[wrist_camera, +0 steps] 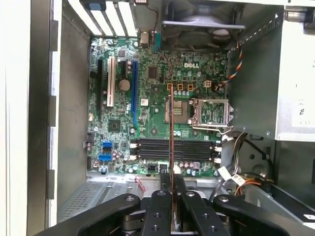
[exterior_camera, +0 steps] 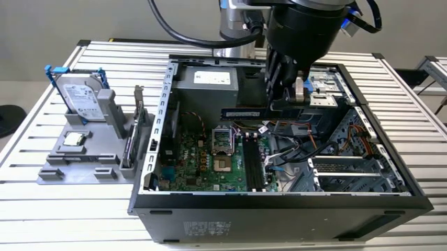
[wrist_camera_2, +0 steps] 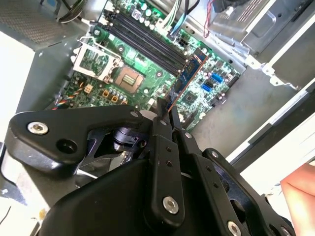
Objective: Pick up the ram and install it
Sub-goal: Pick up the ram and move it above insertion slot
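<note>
Gripper [wrist_camera: 171, 183] clamped on the ram [wrist_camera: 171, 128]
It is closed tight around the middle of the stick, which is held edge-on over the motherboard [wrist_camera: 157, 123].

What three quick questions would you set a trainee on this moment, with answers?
1. True or false: the ram is already seated in a memory slot of the motherboard.
2. What is the hand shut on? A) a screwdriver B) the ram C) a loose cable
3. Fill in: in the exterior view, the grey stand bearing the hard drive sits on the ____ side of the open case.

Key: 1 false, the ram is held above the board. 2 B. 3 the exterior view's left.
</note>
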{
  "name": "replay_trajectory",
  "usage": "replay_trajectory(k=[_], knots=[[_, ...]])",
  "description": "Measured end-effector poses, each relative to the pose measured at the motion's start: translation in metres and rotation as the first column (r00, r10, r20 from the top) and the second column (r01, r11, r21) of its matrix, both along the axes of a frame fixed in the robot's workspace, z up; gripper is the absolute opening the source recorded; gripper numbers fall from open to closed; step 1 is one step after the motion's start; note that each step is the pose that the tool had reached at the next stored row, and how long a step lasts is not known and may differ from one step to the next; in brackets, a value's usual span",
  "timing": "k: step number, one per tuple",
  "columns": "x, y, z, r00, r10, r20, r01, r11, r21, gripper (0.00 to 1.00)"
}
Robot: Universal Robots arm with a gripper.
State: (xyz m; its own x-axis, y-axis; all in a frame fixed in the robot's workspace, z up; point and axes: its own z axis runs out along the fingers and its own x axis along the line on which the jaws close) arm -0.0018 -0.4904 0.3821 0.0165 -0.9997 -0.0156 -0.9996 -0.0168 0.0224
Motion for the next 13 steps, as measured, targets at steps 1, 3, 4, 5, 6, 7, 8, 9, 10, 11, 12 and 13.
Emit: replay_trajectory(k=[1, 3, 4, 5, 6, 7, 8, 9, 10, 11, 12, 13], knots=[[0.0014, 0.0, 0.0, 1.0, 0.0, 0.0, 0.0, 1.0, 0.0, 0.0], [0.0045, 0.0, 0.0, 1.0, 0.0, 0.0, 0.0, 1.0, 0.0, 0.0], [0.006, 0.0, 0.0, 1.0, 0.0, 0.0, 0.0, 1.0, 0.0001, 0.0], [0.0075, 0.0001, 0.0, 1.0, 0.0, 0.0, 0.0, 1.0, 0.0, 0.0], [0.009, 0.0, 0.0001, 1.0, 0.0, 0.0, 0.0, 1.0, -0.0001, 0.0], [0.0106, 0.0, 0.0001, 1.0, 0.0, 0.0, 0.0, 1.0, -0.0001, 0.0], [0.012, 0.0, 0.0, 1.0, 0.0, 0.0, 0.0, 1.0, 0.0, 0.0], [0.0135, 0.0, 0.0, 1.0, 0.0, 0.0, 0.0, 1.0, 0.0, 0.0], [0.015, 0.0, 0.0, 1.0, 0.0, 0.0, 0.0, 1.0, -0.0001, 0.0], [0.0165, 0.0, 0.0, 1.0, 0.0, 0.0, 0.0, 1.0, 0.0, 0.0], [0.018, 0.0, 0.0, 1.0, 0.0, 0.0, 0.0, 1.0, 0.0, 0.0], [0.0194, 0.0, 0.0, 1.0, 0.0, 0.0, 0.0, 1.0, 0.0, 0.0]])
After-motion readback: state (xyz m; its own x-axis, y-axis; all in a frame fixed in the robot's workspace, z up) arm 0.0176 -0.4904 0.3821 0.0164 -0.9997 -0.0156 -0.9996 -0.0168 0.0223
